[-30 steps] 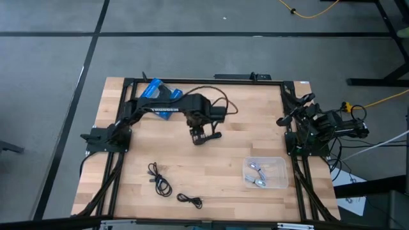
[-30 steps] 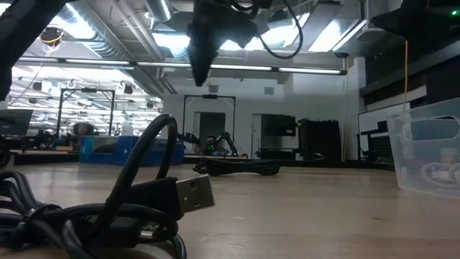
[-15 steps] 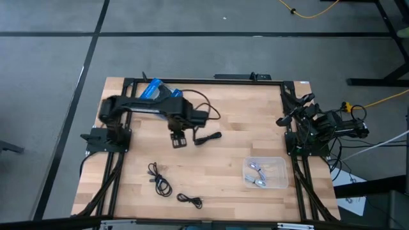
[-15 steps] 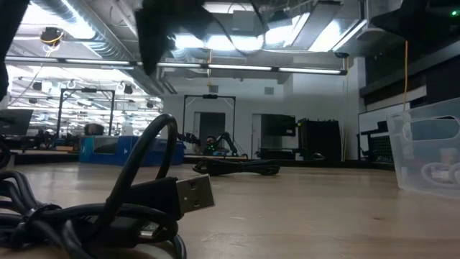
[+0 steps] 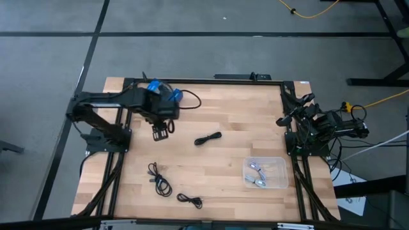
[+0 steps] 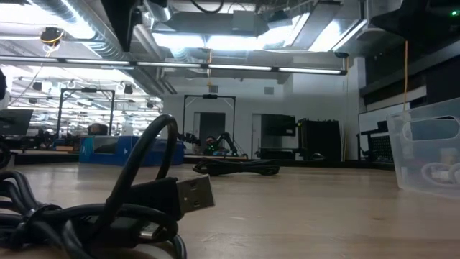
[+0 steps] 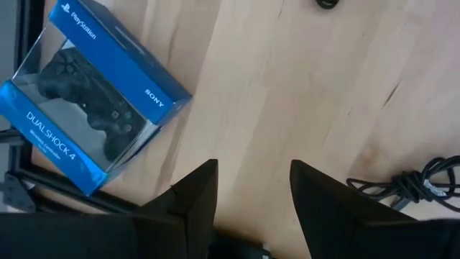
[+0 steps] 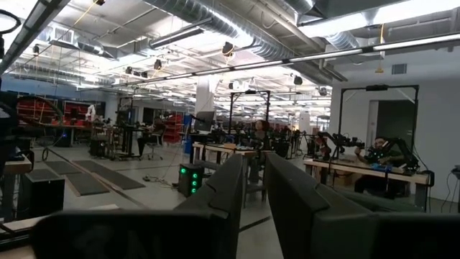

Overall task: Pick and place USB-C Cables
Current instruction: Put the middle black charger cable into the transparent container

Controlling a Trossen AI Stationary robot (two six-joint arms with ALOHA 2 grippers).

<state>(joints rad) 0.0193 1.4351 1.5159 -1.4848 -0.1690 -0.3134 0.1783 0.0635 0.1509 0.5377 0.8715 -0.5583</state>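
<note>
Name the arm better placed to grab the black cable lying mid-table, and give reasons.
Left. Its open gripper hangs over the table near that cable; the right gripper sits parked at the table's edge.

Around me a grey floor (image 5: 51,96) with dark tape lines, ceiling ducts (image 8: 215,18), strip lights (image 6: 237,70), distant workbenches (image 8: 237,151).

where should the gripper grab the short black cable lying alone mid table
Take the short black cable at its bundled middle, coming straight down from above with the fingers across its length. It lies flat on the wooden table as a narrow diagonal bundle with bare wood on every side. The left gripper is open nearby.
</note>
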